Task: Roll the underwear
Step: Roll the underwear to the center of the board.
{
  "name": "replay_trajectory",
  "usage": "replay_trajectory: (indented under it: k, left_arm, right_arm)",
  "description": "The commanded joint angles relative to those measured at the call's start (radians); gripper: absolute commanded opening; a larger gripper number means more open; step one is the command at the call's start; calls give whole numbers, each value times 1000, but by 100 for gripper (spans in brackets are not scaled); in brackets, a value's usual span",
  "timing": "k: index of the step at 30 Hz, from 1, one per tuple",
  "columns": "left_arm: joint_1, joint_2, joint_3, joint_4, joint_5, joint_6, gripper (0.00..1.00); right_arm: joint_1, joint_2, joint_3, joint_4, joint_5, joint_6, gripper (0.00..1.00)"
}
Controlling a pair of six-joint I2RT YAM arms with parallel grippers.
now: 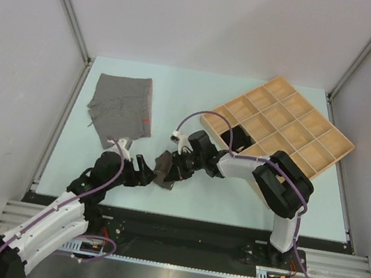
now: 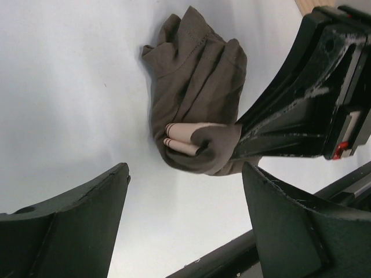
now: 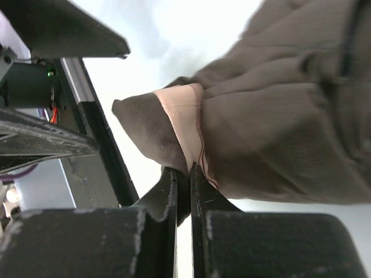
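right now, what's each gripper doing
left gripper: open, holding nothing
right gripper: shut on the brown briefs

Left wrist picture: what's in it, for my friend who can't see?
A bunched dark brown brief lies on the pale table, its near edge pinched by the shut right gripper. The open left gripper frames the bottom.

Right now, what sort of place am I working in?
Likely a lab test cell: white panels on aluminium framing enclose a pale tabletop holding grey briefs and a wooden tray.
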Motion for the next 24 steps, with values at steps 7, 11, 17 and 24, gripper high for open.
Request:
replay_trajectory:
  k: [7,11,17,24]
  left_arm:
    - [-13,67,-40,120,20,43,80]
    - [-16,145,-40,186,37,52,76]
    - [-21,254,-14,290,43,81,76]
    - [-20,373,6,385,28,105,76]
  right_arm:
    - [-60,103,15,-94,82,0,0]
    - [-63,117,35,-94,87,-4,0]
    - [-63,130,56,-142,93,-12,0]
    - [-62,136,65,-156,95,-21,0]
